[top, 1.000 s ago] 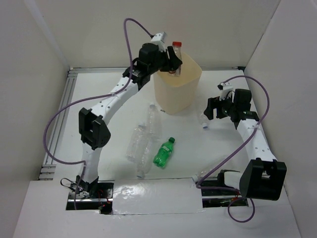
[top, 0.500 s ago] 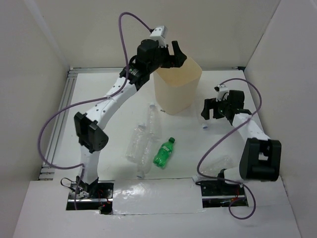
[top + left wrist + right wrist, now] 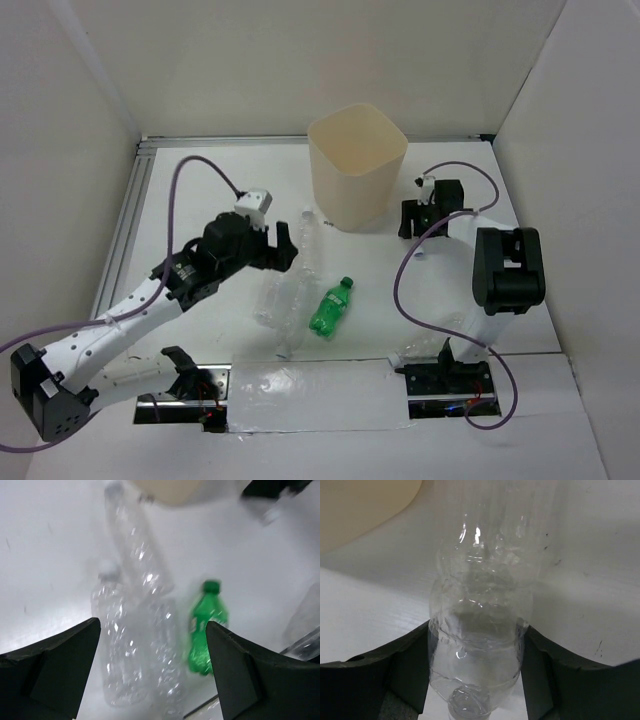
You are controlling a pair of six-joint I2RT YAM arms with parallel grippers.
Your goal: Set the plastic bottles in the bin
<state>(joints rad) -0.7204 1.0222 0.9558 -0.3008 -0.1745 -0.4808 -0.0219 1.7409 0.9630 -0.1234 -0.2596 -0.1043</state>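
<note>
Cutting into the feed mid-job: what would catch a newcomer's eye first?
The bright green plastic bottle lying mid-table among clear bottles, near the left arm's open fingers. Behind it, the tall cream plastic bin stands at the far side. To its right, the right arm's fingers flank a clear ribbed bottle.

Left arm (image 3: 110, 335) and right arm (image 3: 508, 268) both show white links, bulky black joints, looping purple cables (image 3: 398, 285). The left gripper (image 3: 151, 625) has matte black fingers (image 3: 55, 675).
</note>
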